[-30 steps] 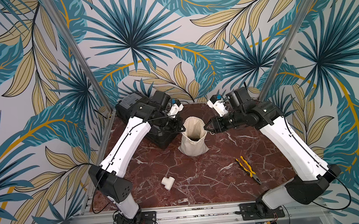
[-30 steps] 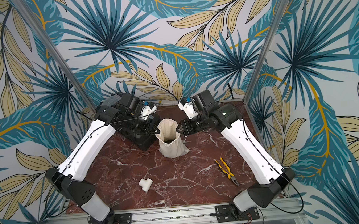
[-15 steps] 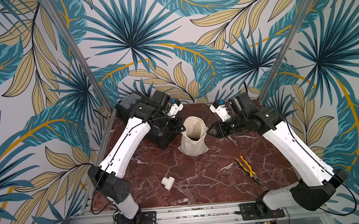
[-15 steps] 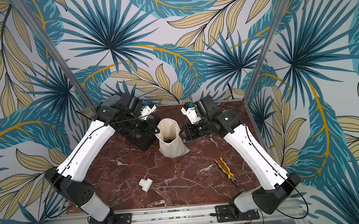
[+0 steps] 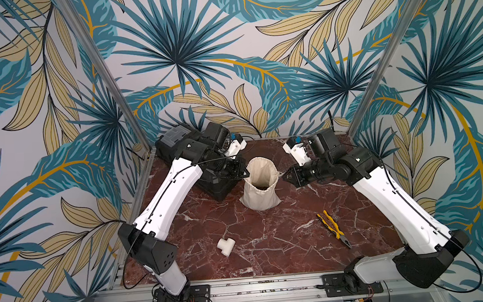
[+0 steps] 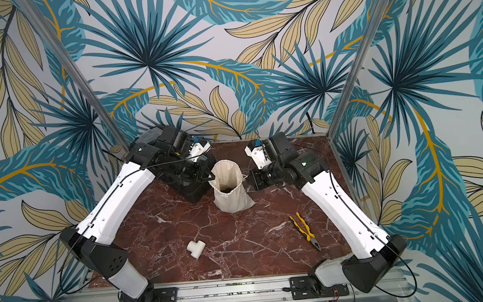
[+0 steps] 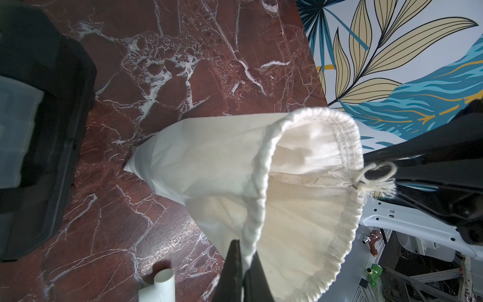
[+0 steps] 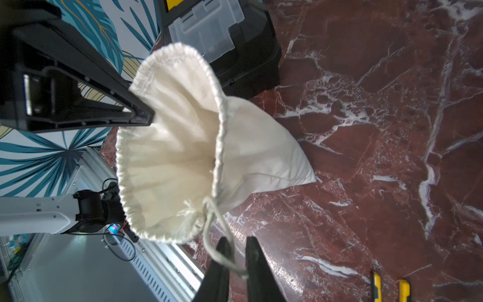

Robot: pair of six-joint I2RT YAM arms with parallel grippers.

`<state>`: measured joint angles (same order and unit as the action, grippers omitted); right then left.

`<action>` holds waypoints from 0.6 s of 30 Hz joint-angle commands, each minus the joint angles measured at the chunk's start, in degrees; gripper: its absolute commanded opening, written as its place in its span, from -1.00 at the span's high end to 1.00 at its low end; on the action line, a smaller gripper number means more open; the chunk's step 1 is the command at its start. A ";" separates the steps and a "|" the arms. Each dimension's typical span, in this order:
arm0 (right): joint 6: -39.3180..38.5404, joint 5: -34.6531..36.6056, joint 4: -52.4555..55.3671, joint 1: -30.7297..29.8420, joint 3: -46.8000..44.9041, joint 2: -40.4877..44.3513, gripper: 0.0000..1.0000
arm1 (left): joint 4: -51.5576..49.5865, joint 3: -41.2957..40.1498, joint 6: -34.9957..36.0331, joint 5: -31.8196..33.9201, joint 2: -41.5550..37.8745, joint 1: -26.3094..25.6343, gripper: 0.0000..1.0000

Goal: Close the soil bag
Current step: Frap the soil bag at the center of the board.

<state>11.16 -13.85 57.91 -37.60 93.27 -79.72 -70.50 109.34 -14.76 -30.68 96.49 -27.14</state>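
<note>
The soil bag (image 5: 261,191) stands upright on the worktop (image 5: 271,243) beside the toolbox (image 5: 216,186), its mouth wide open. The left tool (image 7: 244,251) pinches its rim. The right tool (image 8: 236,243) is closed narrowly on the cord (image 8: 209,222). Cinching is not yet done.

The cream-white cloth drawstring soil bag (image 5: 262,198) stands upright on the red marble tabletop (image 5: 271,239), just beside the black toolbox (image 5: 216,186). Its mouth is wide open and the gathered rim (image 7: 347,125) forms an oval. Dark soil (image 6: 228,191) is visible inside. The thin cord (image 8: 209,227), knotted and frayed, leaves the rim on one side.
</note>
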 commanded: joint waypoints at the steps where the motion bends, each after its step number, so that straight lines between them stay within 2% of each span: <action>1: 1.19 7.52 -2.75 0.01 1.37 0.04 1.00 | -1.18 1.12 1.10 0.49 -1.48 0.41 1.00; 9: 2.39 27.91 -10.04 -0.01 5.82 6.37 1.00 | -3.14 2.56 1.90 3.49 0.13 0.37 1.00; 14: 2.98 31.13 -16.50 0.07 2.90 8.70 1.00 | -5.46 2.07 2.80 6.24 0.63 0.57 1.00; 18: 2.06 30.51 -19.73 -0.01 1.02 9.78 1.00 | -6.27 1.59 2.81 6.14 0.63 0.83 1.00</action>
<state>13.06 9.78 46.74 -38.63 95.22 -72.03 -71.85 110.30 -13.28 -28.34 96.66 -27.49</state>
